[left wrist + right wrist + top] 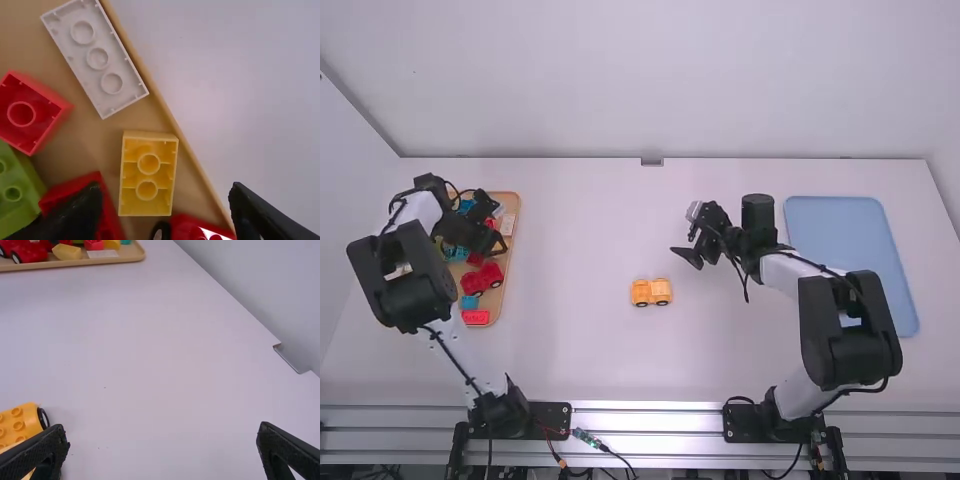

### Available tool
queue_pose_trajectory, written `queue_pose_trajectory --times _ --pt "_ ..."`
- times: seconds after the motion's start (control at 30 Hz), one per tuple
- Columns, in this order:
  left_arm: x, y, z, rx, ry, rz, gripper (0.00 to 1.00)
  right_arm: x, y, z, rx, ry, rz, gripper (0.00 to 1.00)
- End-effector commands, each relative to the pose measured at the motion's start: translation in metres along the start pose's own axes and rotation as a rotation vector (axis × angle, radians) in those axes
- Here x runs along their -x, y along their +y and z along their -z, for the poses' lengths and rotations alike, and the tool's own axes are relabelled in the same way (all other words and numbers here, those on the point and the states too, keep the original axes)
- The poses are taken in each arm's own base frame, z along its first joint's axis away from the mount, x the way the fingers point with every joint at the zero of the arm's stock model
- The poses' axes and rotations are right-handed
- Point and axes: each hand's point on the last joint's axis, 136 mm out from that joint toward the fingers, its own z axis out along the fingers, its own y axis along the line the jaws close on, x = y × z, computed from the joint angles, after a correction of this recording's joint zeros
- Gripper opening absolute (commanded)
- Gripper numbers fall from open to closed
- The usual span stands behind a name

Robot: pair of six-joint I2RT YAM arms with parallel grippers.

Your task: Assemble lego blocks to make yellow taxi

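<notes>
With the left gripper (166, 189) nearer, spread and empty, aim down at the yellow block (147, 173) by the tray's (159, 101) three-o'clock rim. Probably best to close across its long axis.

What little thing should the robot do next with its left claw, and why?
Probably lower the left gripper and close it on the yellow block: its fingers are open over the tray, the block lies between them in the left wrist view, and the yellow wheeled base has bare studs to build on.
</notes>
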Motion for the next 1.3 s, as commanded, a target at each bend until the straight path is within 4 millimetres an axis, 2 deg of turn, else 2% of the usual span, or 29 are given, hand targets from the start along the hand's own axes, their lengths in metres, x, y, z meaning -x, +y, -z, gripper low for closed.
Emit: queue_pose_trajectory --times 0.0,0.63,0.83,1.07,1.27 --pt "0.0 -0.003 0.002 -0.007 -0.008 -0.054 0.7 0.013 -0.006 0.002 -0.012 -0.023 0.022 0.99" --pt "-0.015 -0.003 -0.025 0.019 -0.015 -0.067 0.63 0.013 -0.006 0.002 -0.011 -0.023 0.014 0.99" --pt "-0.024 0.003 -0.026 0.049 0.024 -0.061 0.56 0.013 -0.006 0.002 -0.011 -0.023 0.014 0.99" --pt "-0.021 0.009 -0.026 0.073 0.009 -0.024 0.51 0.013 -0.006 0.002 -0.011 -0.023 0.014 0.99" --pt "-0.022 0.007 -0.026 0.063 0.012 -0.033 0.48 0.013 -0.006 0.002 -0.011 -0.023 0.014 0.99"
